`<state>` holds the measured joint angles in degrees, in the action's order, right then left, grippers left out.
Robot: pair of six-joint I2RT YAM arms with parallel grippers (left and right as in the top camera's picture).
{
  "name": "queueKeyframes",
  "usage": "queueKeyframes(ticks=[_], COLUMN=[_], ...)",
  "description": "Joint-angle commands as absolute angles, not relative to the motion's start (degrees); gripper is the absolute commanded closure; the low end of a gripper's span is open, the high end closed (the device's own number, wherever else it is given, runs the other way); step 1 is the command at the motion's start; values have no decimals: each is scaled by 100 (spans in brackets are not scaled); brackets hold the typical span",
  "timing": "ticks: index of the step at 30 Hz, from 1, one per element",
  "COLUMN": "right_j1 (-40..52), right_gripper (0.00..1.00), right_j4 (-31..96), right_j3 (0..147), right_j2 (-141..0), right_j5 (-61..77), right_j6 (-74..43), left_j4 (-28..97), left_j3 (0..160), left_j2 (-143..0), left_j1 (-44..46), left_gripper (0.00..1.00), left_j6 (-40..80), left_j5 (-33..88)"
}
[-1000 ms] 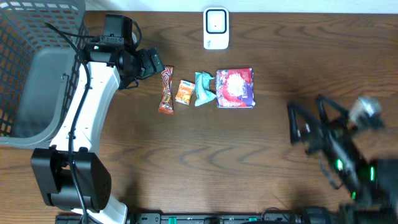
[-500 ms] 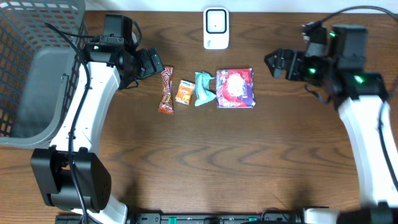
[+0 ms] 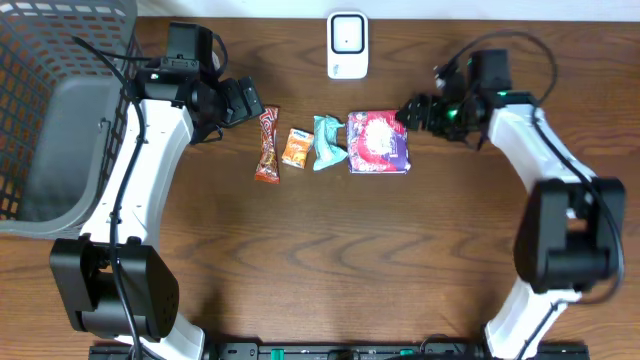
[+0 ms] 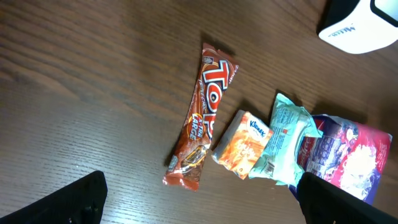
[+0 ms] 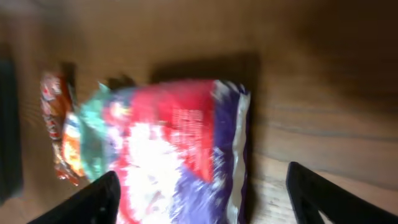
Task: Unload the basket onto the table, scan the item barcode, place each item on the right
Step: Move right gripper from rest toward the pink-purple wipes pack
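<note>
Four items lie in a row: a red-brown candy bar [image 3: 267, 145] [image 4: 202, 118], an orange tissue pack [image 3: 296, 148] [image 4: 242, 144], a teal packet [image 3: 327, 142] [image 4: 283, 146] and a purple-and-red bag [image 3: 378, 142] [image 5: 180, 155]. The white scanner [image 3: 347, 45] [image 4: 360, 22] stands behind them at the table's far edge. My right gripper [image 3: 410, 110] [image 5: 208, 205] hovers open at the bag's right edge, jaws wide, and that view is blurred. Left of the candy bar, my left gripper [image 3: 245, 100] [image 4: 199, 211] is open and holds nothing.
A grey mesh basket [image 3: 50, 110] fills the table's left end, beside the left arm. The dark wood table [image 3: 330, 260] stretches toward the front with nothing lying on it.
The right arm has swung in from the table's right side to the purple-and-red bag's right edge. The left arm and the four items have not moved.
</note>
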<state>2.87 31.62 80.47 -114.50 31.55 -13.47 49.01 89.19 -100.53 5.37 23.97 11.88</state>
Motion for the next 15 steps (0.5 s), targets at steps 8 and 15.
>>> queueKeyframes(ticks=[8, 15], right_j1=[366, 285], right_gripper=[39, 99], right_j4=[3089, 3301], right_j3=[8132, 8187], right_j2=[-12586, -12392], right_j5=[4838, 4766], right_j6=[-462, -550], left_j4=[4906, 4906], left_j3=[8978, 8978], left_j2=[-10084, -10084], left_j1=[532, 532], left_gripper=[2, 2], left_j6=[2366, 2366], left_j5=[1192, 1194])
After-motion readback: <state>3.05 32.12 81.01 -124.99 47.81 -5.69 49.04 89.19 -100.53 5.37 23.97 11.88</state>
